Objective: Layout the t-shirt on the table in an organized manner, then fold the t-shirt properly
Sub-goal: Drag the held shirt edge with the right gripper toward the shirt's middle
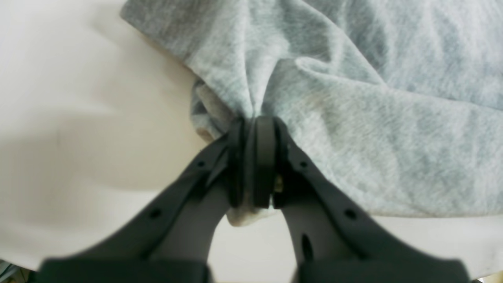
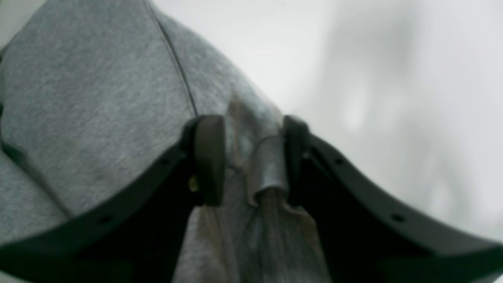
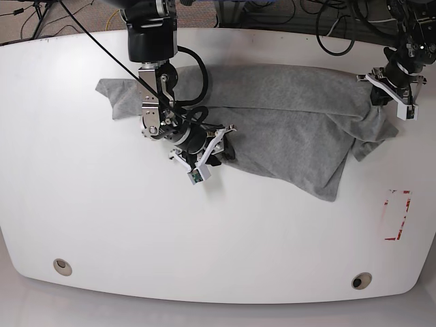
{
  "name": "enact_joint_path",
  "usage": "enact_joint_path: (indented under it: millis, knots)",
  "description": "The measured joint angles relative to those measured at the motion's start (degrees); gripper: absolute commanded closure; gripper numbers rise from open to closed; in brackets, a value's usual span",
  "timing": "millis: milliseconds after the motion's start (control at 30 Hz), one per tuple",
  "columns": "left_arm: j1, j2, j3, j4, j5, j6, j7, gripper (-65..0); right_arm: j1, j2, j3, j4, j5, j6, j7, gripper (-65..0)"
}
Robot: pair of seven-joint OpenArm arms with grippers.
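Base view: bright, even overhead light, sharp; table (image 3: 102, 225) near blown-out white, only faint shadows under the t-shirt (image 3: 293, 116) & arms. Slight bending at the corners, wide lens. Left wrist cam: fabric weave crisp mid-frame, gripper (image 1: 253, 129) base blurred at bottom, soft grey shadow on the left. Right wrist cam: whole pic soft, out of focus, dimmer; background a pale haze w/ vague grey smudges.

**Camera setup**

Base cam: overhead, looking down on the whole table (image 3: 82, 225), far out. Both wrist cams sit just behind their jaws, facing forward, very close on the t-shirt (image 3: 293, 116). Shared between all three views: grey cloth and white tabletop.
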Motion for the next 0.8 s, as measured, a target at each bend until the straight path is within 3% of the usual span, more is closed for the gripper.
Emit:
enact_joint_path:
  millis: [167,300,800]
  knots:
    - [0.0,0.0,0.0,0.0,0.0,0.0,0.0,-0.6,0.0,0.0,0.0,0.0,-0.1,0.0,-0.3,-3.5]
    - [0.0,0.0,0.0,0.0,0.0,0.0,0.0,-0.6,0.0,0.0,0.0,-0.1,-0.1,0.0,-0.4,0.0]
    - [-0.8,0.1,0.2,0.0,-0.4,-0.3,0.1,-0.8,-0.9,5.1,0.0,6.1,-1.3,-0.5,-3.1,0.0]
